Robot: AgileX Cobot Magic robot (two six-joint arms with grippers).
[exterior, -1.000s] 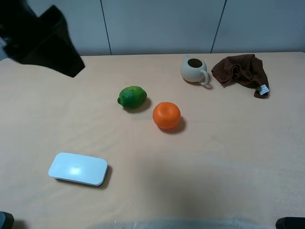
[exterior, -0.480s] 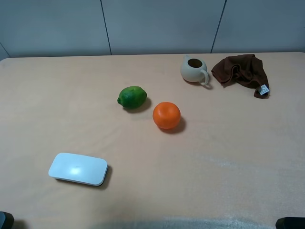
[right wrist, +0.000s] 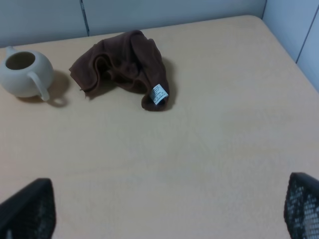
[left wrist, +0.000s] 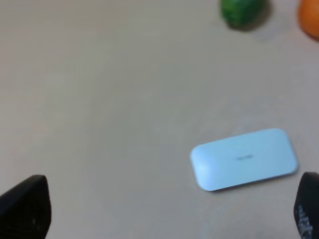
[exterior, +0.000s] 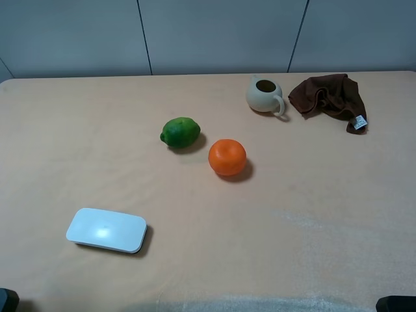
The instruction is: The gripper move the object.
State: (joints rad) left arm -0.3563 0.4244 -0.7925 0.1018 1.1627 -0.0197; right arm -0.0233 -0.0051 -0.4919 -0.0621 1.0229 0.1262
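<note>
The orange (exterior: 227, 157) sits on the table near the middle, just right of and nearer than the green lime (exterior: 180, 132). Nothing touches it. In the left wrist view only its edge (left wrist: 311, 17) shows, far from my left gripper (left wrist: 167, 209), which is open and empty above bare table. My right gripper (right wrist: 164, 209) is open and empty over the table's right side, and the orange is out of that view. In the exterior high view only dark bits show at the bottom corners.
A cream teapot (exterior: 264, 95) and a crumpled brown cloth (exterior: 328, 96) lie at the back right. A flat white box (exterior: 106, 230) lies at the front left and also shows in the left wrist view (left wrist: 244, 159). The lime (left wrist: 242, 11) shows there too.
A black arm that filled the exterior view's top left corner one second ago has left the view. The objects have not moved.
</note>
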